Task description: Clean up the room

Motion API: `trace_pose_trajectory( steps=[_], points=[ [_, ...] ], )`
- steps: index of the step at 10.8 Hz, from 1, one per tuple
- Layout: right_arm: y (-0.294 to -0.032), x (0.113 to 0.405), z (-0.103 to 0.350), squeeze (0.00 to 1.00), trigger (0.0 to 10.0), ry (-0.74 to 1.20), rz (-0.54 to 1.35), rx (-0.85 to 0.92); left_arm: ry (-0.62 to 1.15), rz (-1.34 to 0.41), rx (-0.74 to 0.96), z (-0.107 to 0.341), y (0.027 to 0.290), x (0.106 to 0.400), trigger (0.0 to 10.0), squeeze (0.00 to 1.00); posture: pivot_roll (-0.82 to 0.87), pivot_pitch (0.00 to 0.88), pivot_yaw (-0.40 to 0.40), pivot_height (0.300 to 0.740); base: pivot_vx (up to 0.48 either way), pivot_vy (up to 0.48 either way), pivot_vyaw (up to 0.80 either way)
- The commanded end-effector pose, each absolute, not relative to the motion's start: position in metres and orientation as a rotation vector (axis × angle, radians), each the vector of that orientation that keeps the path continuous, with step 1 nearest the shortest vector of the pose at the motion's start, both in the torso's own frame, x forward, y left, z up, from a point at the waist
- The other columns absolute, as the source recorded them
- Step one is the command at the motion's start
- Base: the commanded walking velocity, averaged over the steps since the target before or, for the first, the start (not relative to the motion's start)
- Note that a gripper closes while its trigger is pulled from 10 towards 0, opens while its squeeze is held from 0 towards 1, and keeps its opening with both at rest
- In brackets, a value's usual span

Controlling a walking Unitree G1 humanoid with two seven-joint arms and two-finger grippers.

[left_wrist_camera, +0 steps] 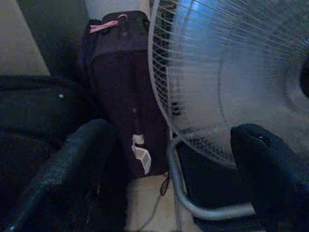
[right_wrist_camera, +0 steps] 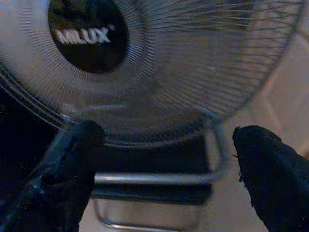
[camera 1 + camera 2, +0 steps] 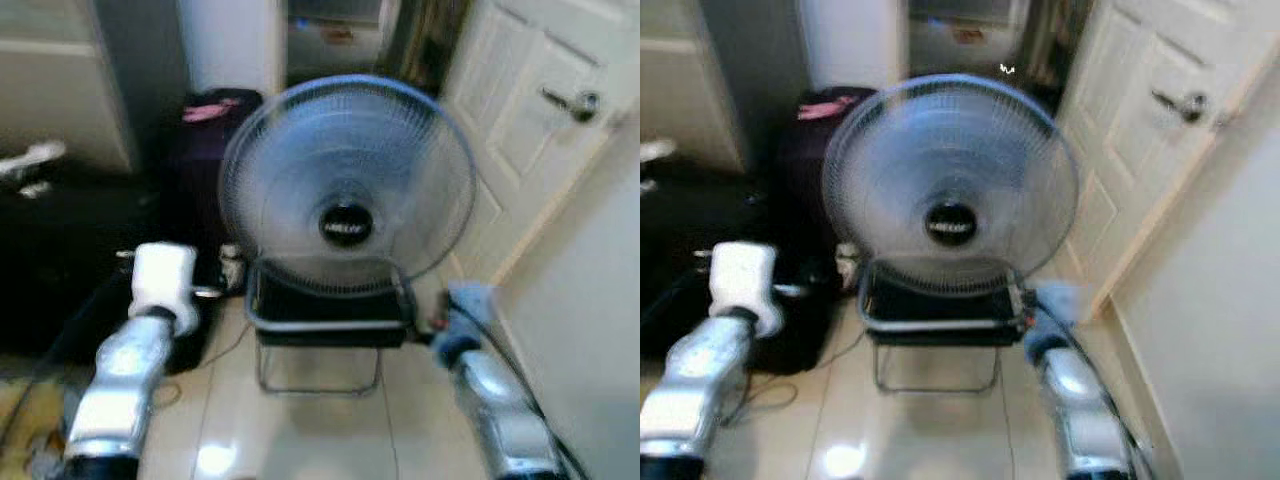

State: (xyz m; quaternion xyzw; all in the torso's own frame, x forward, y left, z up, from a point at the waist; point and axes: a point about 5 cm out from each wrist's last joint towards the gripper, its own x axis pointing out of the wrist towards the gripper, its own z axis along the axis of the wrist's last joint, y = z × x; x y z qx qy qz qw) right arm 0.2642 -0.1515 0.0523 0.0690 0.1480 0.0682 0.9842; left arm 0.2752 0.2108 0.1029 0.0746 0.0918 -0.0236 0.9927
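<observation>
Glossy pale floor tiles [image 3: 310, 430] meet a white panelled door [image 3: 530, 130] with a metal lever at far right. Centre: round floor fan [image 3: 347, 180], fine wire grille, black hub, standing on a bent tubular steel frame with a dark base. Dark suitcase [image 1: 123, 96] with a pink tag stands just left of the fan. Left gripper [image 1: 159, 159] released, fingers spread near the grille's left edge. Right gripper [image 2: 164, 159] likewise spread before the lower grille; the right wrist view resolves hub lettering "MILUX".
</observation>
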Motion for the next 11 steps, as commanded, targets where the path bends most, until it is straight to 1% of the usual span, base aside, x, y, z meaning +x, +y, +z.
trace_pose_trajectory(
  steps=[1,3,4,5,6,8,11],
  points=[
    [-0.161,0.265,0.055,0.0,10.0,0.295,0.115,0.128,0.168,-0.068,0.136,0.106,0.203,0.278,10.0,0.22,-0.01,0.0,-0.035,0.74,0.0,0.0,0.0],
    [-0.163,0.265,0.053,0.0,10.0,0.313,0.092,0.128,0.169,-0.07,0.135,0.106,0.203,0.278,10.0,0.21,-0.01,0.0,-0.035,0.74,0.0,0.0,0.0],
    [-0.161,0.268,0.057,0.0,10.0,0.277,0.096,0.136,0.163,-0.078,0.142,0.109,0.204,0.281,10.0,0.16,0.0,0.0,-0.038,0.74,0.0,0.0,0.0],
    [-0.16,0.269,0.057,0.0,10.0,0.276,0.1,0.139,0.159,-0.083,0.146,0.111,0.204,0.282,10.0,0.14,0.01,0.0,-0.039,0.74,0.0,0.0,0.0],
    [-0.157,0.268,0.054,0.0,10.0,0.285,0.103,0.145,0.144,-0.105,0.142,0.116,0.202,0.284,10.0,0.0,0.01,0.0,-0.041,0.74,0.0,0.0,0.0],
    [-0.148,0.268,0.055,0.0,10.0,0.283,0.155,0.129,0.13,-0.118,0.124,0.121,0.201,0.287,10.0,0.0,0.02,0.0,-0.036,0.74,0.0,0.0,0.0],
    [-0.15,0.27,0.056,0.0,10.0,0.28,0.138,0.134,0.063,-0.149,0.085,0.144,0.2,0.295,10.0,0.0,0.02,0.0,-0.036,0.74,0.0,0.0,0.0]
  ],
)
